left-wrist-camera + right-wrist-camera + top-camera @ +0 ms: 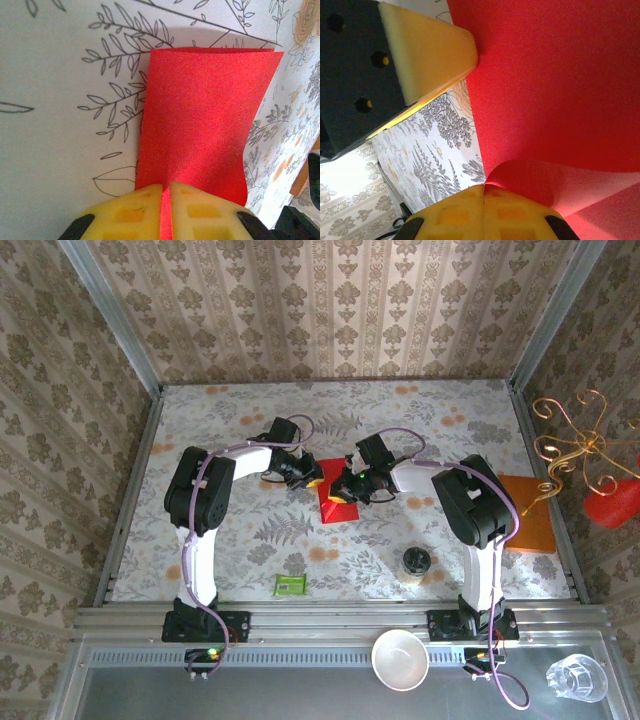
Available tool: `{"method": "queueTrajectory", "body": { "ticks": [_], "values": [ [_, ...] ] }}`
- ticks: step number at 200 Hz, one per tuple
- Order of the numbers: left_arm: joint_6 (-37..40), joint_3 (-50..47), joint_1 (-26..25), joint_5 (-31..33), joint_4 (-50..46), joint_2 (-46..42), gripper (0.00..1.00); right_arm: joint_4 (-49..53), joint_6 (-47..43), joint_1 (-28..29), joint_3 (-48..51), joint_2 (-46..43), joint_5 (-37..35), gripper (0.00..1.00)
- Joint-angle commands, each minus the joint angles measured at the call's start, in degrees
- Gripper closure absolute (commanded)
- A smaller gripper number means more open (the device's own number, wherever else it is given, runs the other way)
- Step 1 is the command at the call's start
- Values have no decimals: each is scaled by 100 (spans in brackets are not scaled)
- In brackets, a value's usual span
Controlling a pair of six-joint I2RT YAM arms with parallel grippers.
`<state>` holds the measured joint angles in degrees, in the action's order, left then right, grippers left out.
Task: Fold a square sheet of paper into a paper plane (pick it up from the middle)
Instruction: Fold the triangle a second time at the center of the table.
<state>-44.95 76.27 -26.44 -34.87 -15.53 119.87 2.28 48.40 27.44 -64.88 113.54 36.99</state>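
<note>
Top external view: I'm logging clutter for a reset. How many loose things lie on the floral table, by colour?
Red: 1, the sheet of paper
Orange: 1, the pad
Green: 1, the packet
Pale with dark lid: 1, the small jar
Total: 4

Bright red square sheet of paper; table pale, leaf print, orange flowers; left tool yellow-padded.

In the top view the left gripper and right gripper cover the upper part of the square sheet of paper, so its folds there cannot be read, and the right arm hides part of the orange pad. In the left wrist view the sheet's near edge vanishes between the 2 yellow fingers, themselves cut off by the bottom edge.
</note>
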Motion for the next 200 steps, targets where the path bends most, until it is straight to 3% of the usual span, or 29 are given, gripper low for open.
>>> {"method": "queueTrajectory", "body": {
  "ticks": [1, 200],
  "values": [
    [65, -24, -2, 130, -323, 176, 85, -100, 76, 42, -122, 142, -122, 95],
    [43, -42, -2, 120, -292, 203, 85, -70, 64, 42, -235, 356, -298, 95]
  ]
}}
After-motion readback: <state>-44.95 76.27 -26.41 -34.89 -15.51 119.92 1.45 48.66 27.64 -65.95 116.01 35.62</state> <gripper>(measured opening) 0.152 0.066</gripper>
